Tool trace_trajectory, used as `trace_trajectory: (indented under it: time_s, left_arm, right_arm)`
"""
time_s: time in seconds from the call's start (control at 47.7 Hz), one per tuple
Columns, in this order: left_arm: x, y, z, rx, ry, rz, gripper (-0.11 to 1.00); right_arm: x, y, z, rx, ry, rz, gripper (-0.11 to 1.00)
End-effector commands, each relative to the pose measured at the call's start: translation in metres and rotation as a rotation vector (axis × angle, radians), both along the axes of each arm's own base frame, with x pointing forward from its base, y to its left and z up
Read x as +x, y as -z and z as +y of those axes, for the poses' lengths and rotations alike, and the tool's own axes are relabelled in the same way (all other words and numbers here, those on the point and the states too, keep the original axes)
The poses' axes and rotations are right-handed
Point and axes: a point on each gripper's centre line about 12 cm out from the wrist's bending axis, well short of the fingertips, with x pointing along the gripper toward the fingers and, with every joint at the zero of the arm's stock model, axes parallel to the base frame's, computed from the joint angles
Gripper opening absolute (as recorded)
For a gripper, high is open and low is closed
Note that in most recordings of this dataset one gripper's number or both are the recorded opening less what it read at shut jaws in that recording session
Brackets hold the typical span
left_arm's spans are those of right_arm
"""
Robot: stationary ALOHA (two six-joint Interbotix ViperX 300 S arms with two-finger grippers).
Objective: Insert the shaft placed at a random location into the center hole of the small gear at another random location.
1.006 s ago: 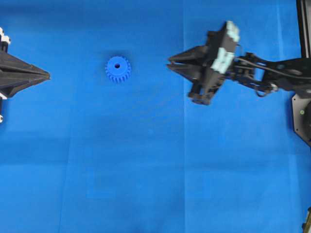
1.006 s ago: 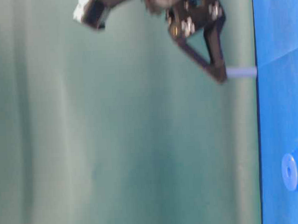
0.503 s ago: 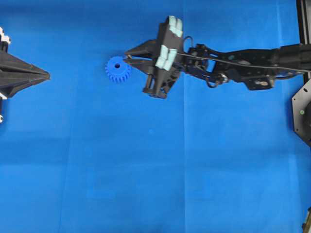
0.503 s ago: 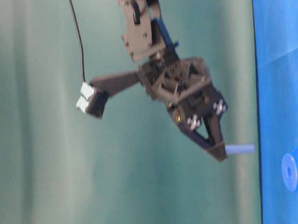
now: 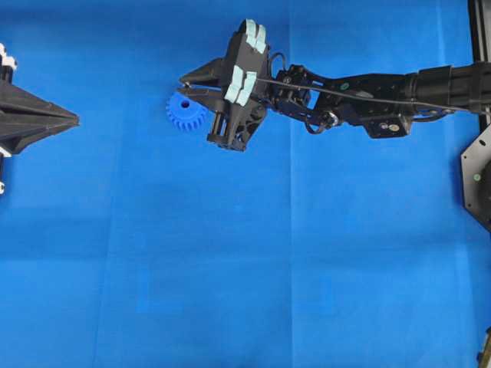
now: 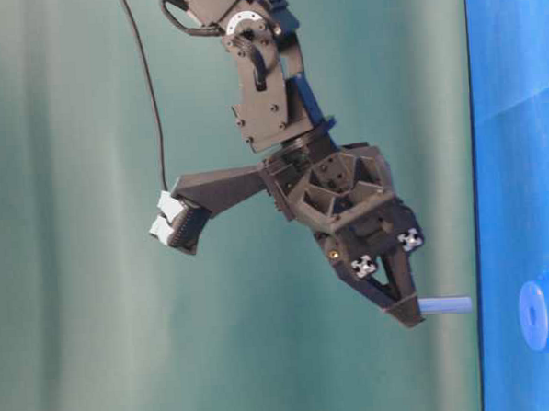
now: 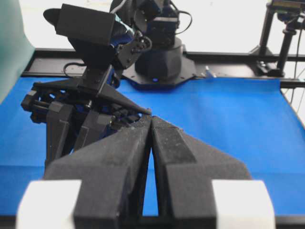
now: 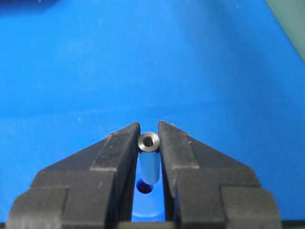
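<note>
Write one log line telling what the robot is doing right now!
right gripper: shut on shaft | shaft: above small gear, not in center hole | left gripper: shut, idle

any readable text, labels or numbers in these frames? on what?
None readable in any view.
Small bright blue plastic gear: no marking.
Silvery-grey metal shaft held in the right gripper: no marking.
Pale blocks on the right arm: blank.
Left gripper: no label.
</note>
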Motion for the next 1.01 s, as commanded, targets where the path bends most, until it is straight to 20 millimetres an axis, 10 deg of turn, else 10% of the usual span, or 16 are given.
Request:
trace_trajectory:
  time_s: [0.0, 0.691, 0.985]
  left_arm:
    - [0.001, -0.007, 0.000, 0.000, -0.001, -0.021, 0.00]
    - [0.001, -0.007, 0.002, 0.000, -0.012, -0.020, 0.00]
    - [0.001, -0.007, 0.002, 0.002, -0.012, -0.021, 0.00]
  right_arm:
    - [0.006, -0.013, -0.003, -0.016, 0.009, -0.053, 0.04]
    - [0.008, 0.021, -0.006, 0.019, 0.042, -0.021, 0.04]
    - [0.004, -0.020, -0.005, -0.002, 0.034, -0.099, 0.04]
